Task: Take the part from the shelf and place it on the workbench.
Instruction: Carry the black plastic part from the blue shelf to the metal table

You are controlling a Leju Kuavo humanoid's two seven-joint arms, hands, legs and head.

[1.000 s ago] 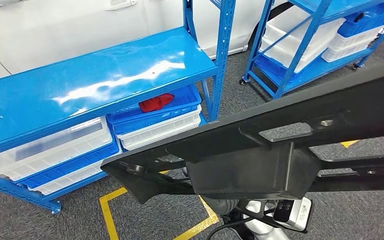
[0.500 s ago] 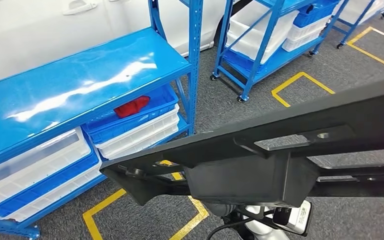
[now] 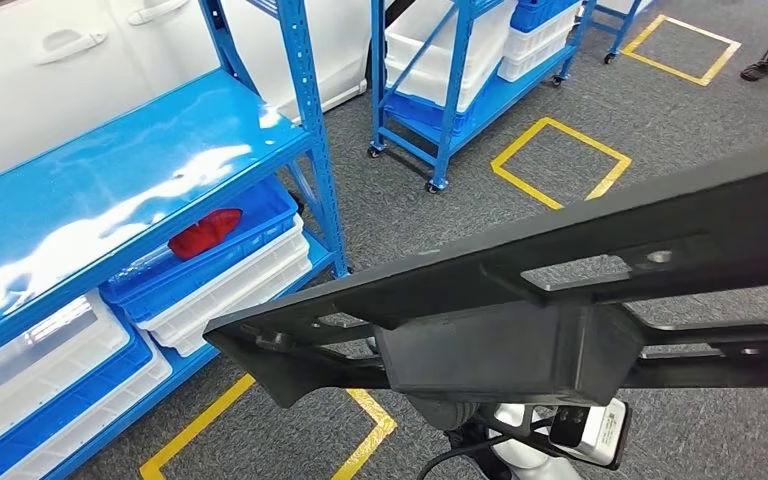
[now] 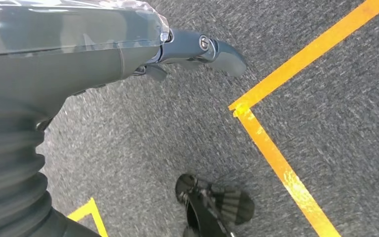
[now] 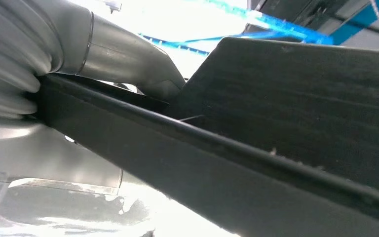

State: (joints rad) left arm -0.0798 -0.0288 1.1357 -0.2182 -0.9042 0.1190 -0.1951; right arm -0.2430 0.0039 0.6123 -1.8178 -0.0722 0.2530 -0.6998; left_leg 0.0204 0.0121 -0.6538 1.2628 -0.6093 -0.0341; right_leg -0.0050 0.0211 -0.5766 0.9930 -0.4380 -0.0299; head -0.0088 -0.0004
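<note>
Long black part (image 3: 520, 300) carried across the head view above grey floor, pressed against the right hand (image 5: 128, 64) that holds it, left hand (image 4: 197, 49) empty, fingers apart, blue shelf (image 3: 110, 190) beside

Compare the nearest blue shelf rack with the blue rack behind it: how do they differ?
The nearest blue rack has a bare, glossy upper shelf; its lower shelf holds stacked blue and white bins, one with a red item. The rack behind stands on caster wheels, while the nearest rack's visible post shows none. Both are blue metal with perforated posts and hold white and blue bins.
</note>
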